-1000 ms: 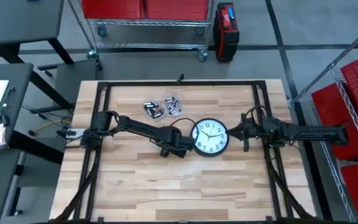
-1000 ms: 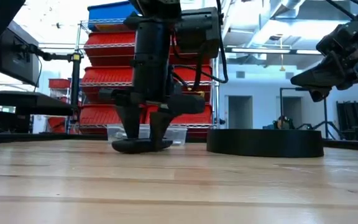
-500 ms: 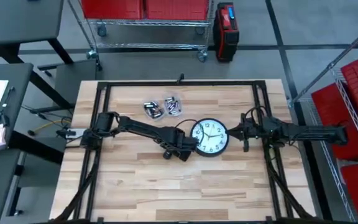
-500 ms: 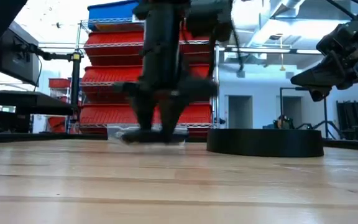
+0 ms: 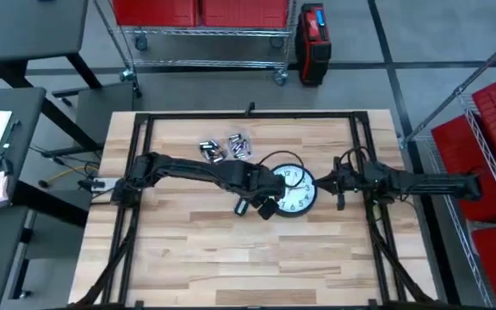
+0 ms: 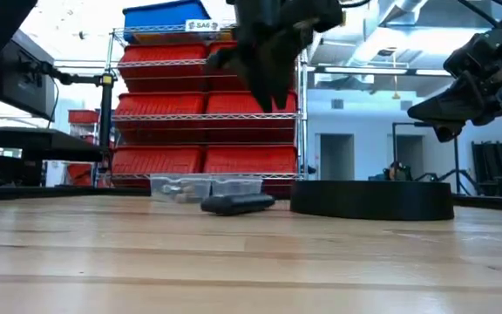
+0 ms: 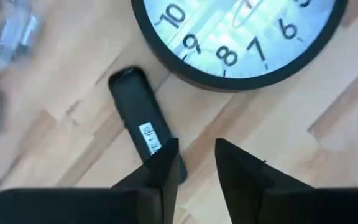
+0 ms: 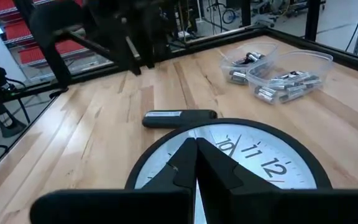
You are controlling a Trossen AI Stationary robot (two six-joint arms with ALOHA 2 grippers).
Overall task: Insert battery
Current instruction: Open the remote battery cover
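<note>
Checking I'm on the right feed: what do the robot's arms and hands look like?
Both arms are dark, near black, built of jointed segments with cables looping at the joints. The left hand and right hand each end in two flat, dark, tapered fingers. No markings are visible on them.

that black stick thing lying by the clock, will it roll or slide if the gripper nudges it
The black bar lies flat on the wooden table, just beside the clock. It looks rigid and flat-faced, with a label, so it probably slides rather than rolls. Being slim, it likely pivots if pushed near one end. The left gripper hovers open above it.
</note>
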